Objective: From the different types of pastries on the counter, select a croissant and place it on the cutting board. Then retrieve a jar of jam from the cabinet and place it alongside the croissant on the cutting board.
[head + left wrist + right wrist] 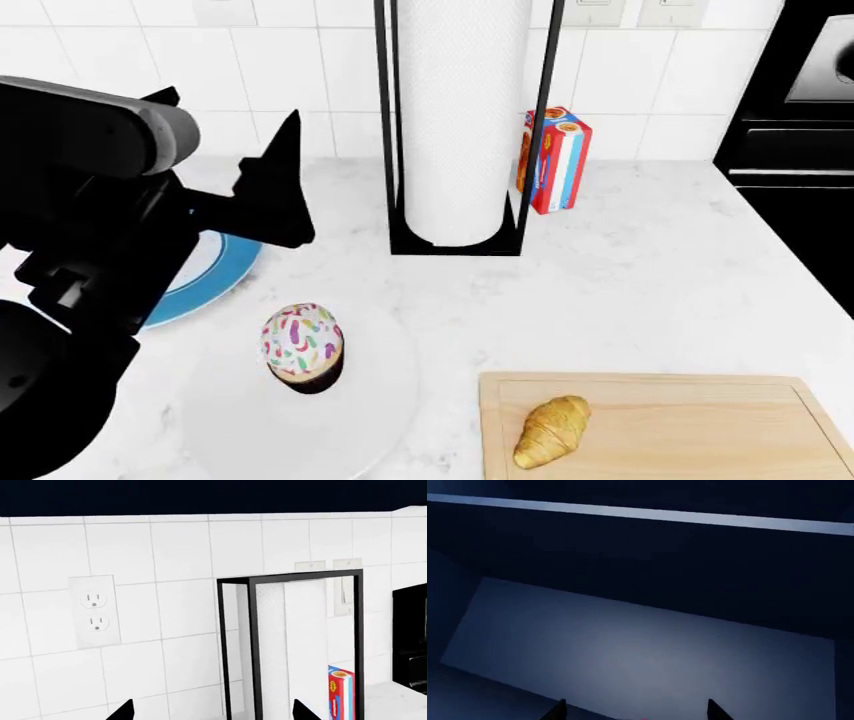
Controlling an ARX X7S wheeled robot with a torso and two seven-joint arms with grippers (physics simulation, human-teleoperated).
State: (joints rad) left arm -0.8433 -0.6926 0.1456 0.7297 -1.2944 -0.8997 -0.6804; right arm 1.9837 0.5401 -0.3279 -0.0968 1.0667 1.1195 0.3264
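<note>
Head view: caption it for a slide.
Croissant on the cutting board; cupcake waits on its white plate.

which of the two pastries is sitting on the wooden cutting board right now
The golden-brown croissant, lying on the cutting board. The sprinkled, white-frosted cupcake stands on a white plate instead.

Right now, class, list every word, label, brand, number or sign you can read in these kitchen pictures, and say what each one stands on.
None can be read.
Red-and-blue striped carton beside the paper towel roll: round orange emblems and small print, too blurred to read in the head view and the left wrist view.
Wall outlet: no text visible.
Croissant, cupcake and cutting board: no markings.
</note>
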